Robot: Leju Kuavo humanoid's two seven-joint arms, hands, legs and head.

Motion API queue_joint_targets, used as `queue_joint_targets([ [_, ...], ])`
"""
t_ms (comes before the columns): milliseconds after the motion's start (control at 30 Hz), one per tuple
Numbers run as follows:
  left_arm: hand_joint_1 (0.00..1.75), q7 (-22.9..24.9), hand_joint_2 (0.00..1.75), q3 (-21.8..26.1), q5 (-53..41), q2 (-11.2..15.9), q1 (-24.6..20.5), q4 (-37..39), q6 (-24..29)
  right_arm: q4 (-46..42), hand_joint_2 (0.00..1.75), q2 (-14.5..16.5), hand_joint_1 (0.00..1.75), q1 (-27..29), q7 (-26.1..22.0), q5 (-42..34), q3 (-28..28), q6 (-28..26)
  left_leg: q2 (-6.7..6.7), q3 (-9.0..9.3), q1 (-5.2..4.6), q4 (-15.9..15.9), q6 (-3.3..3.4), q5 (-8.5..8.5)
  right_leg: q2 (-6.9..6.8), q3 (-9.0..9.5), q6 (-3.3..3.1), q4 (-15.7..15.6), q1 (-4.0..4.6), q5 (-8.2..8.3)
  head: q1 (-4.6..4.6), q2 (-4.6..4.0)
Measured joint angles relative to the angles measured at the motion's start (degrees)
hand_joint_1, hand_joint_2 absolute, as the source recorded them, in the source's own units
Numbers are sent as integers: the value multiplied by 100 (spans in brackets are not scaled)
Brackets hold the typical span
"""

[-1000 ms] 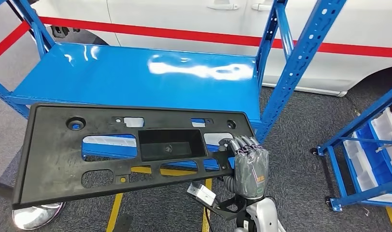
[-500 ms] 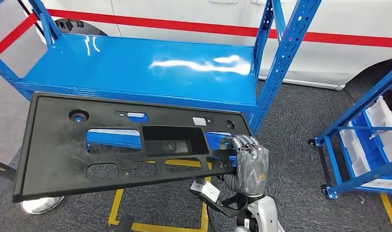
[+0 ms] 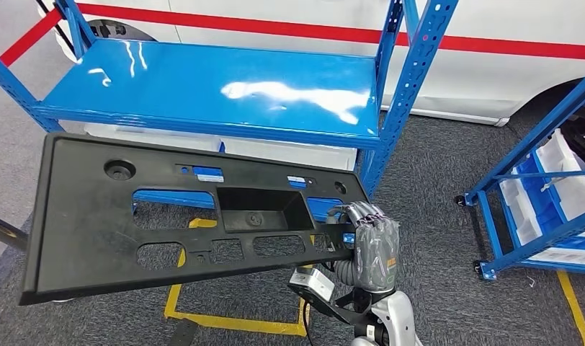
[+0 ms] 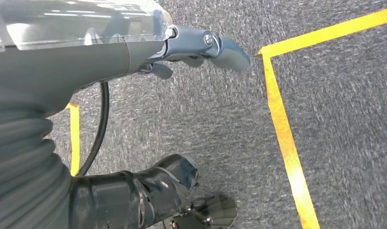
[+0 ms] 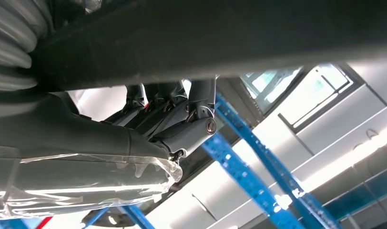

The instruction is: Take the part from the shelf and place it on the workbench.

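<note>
While the right hand [image 3: 372, 249] sits at about 5 o'clock in the head view, its fingers [image 3: 362, 215] are curled over the near right edge of the black part [image 3: 88, 223], clamped on it. The right wrist view shows the same grip from below: dark fingers [image 5: 175, 112] wrapped up against the dark underside of the part [image 5: 229, 33], thumb closing from beneath.

The part is a long flat black panel with a rectangular recess at its middle and several cut-outs. It runs from the hand out toward 9 o'clock, tilted, its far left end hanging free over the floor. It is clear of the shelf [image 3: 203, 79] and lies in front of it, not touching the blue deck.

Left hand [image 4: 201, 45]: the left wrist view shows a grey thumb and part of a finger over grey carpet [image 4: 334, 71] and yellow floor tape [image 4: 282, 133]. It holds nothing that can be seen; cannot tell whether the fingers are apart or together.

The blue shelf deck spans 10 to 1 o'clock, glossy, with a perforated blue upright [image 3: 401, 94] at 1 o'clock. Behind it is a white car body [image 3: 491, 72] with a red stripe. A second blue rack [image 3: 534, 209] with white bins stands at 3 o'clock.
</note>
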Motion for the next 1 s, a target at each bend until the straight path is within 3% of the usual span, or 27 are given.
queue_joint_targets([
  [67,0,1,175,2,0,1,7,0,1,0,175,0,175,0,-25,-36,-3,3,-9,-60,12,63,-69,-66,-11,-61,-90,-40,-23,88,0,0],
  [133,0,2,175,3,0,2,13,0,2,1,175,1,175,0,-40,-64,-3,5,-22,-209,27,455,-116,-461,-26,-151,-180,-76,-45,199,-2,-1],
  [200,0,2,175,3,0,3,18,0,2,4,175,2,175,5,-48,-96,-5,8,-24,-404,33,1154,-154,-930,-32,-281,-210,-64,-33,293,-4,-1],
  [233,0,2,175,3,0,4,20,0,2,9,175,2,175,8,-56,-112,-6,9,-24,-449,35,1428,-169,-1028,-34,-352,-208,-49,-29,335,-3,-1],
  [267,0,2,175,3,0,4,23,0,2,14,175,2,175,11,-64,-126,-7,10,-24,-420,38,1540,-177,-1005,-34,-422,-203,-28,-28,371,-4,-1],
  [300,0,1,175,3,0,4,24,0,2,18,175,2,175,14,-73,-137,-8,11,-24,-285,42,1431,-180,-874,-33,-486,-192,-3,-29,400,-4,0],
  [367,0,-11,175,3,-1,5,19,0,2,22,175,2,175,17,-89,-154,-14,12,-25,207,51,723,-170,-599,-28,-584,-152,44,-29,444,-4,0],
  [433,0,-30,175,4,-2,6,12,0,4,22,175,2,175,16,-110,-182,-25,11,-39,596,32,73,-134,-554,-26,-639,-89,74,-15,495,-3,-1],
  [467,0,-37,175,4,-3,7,11,0,7,22,175,2,175,16,-123,-201,-31,10,-47,651,18,-56,-111,-592,-27,-652,-57,75,-8,527,-2,-1],
  [567,0,-43,175,6,-8,4,22,0,17,22,175,1,175,23,-152,-258,-45,11,-39,607,27,-117,21,-517,-18,-689,38,100,-6,544,0,-1],
  [600,0,-44,175,7,-9,3,23,0,19,22,175,1,175,27,-156,-274,-53,12,-30,584,39,-132,81,-477,-12,-748,64,224,-9,433,3,-1],
  [667,0,-44,175,8,-10,2,22,0,20,24,175,0,175,41,-161,-304,-74,13,-14,518,44,-140,162,-408,-4,-994,99,826,-17,21,5,-1],
  [733,0,-44,175,9,-11,2,29,0,20,32,175,-2,175,67,-164,-335,-93,15,-6,448,34,-129,184,-364,-3,-1251,114,1542,-18,-312,6,-2],
  [767,0,-44,175,9,-11,2,33,0,20,39,175,-2,175,83,-164,-350,-103,15,-4,425,29,-121,184,-352,-4,-1269,111,1684,-17,-333,7,-2],
  [800,0,-44,175,10,-11,2,36,0,20,44,175,-3,175,96,-165,-364,-115,15,-3,413,23,-111,183,-346,-4,-1165,94,1583,-12,-237,7,-1],
  [900,0,-44,175,13,-11,-6,34,1,20,48,175,-3,175,107,-181,-409,-156,13,-2,405,-7,-81,163,-352,-23,-523,-46,479,36,236,5,-1],
  [933,0,-44,175,14,-10,-10,32,1,20,48,175,-3,175,108,-192,-425,-166,11,2,389,-14,-70,144,-351,-35,-403,-91,227,56,300,6,-1],
  [1000,0,-46,175,15,-9,-16,30,2,17,48,175,-3,175,118,-211,-457,-183,8,17,352,-22,-60,101,-338,-48,-357,-132,80,81,304,7,-1],
])
